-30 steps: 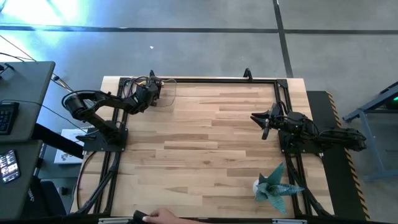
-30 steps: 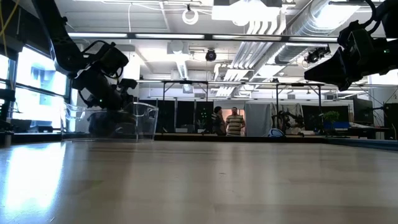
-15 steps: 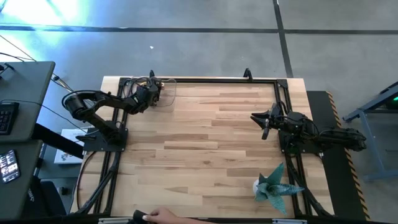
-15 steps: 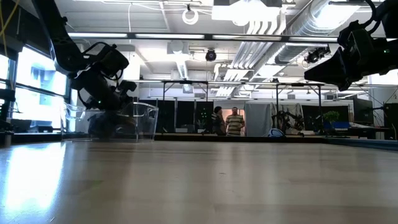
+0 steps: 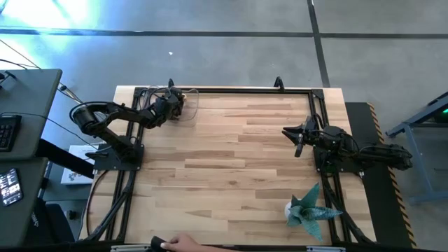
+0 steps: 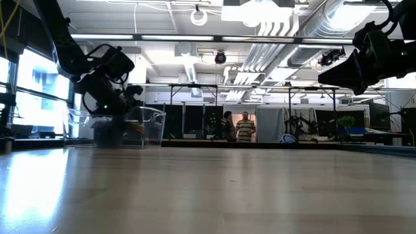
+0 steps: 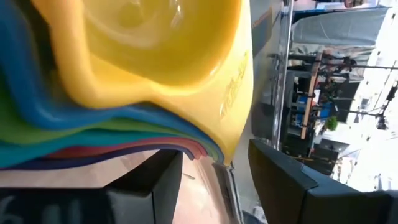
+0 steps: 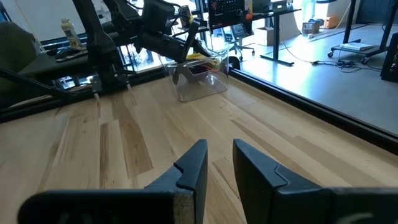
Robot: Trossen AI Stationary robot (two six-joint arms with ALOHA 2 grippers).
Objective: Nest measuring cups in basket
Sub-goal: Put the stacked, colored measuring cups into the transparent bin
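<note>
The left claw (image 5: 176, 105) hung over the clear rectangular plastic basket (image 5: 187, 105) at the table's (image 5: 231, 161) far edge, its fingers apart just above the nested stack of coloured plastic measuring cups (image 7: 124, 81), yellow uppermost. Open wood lay between it and the waiting right claw (image 5: 297, 138), whose fingers stood slightly apart. The lower cups showed only as rims.

Basket (image 5: 183, 105) far-left table corner; nested measuring cups (image 7: 124, 74) inside; plant figure (image 5: 308, 207) near-right.

right gripper (image 8: 219, 163): jaws slightly parted over table (image 8: 124, 143) | left gripper (image 8: 194, 43) at basket (image 8: 202, 84)
</note>
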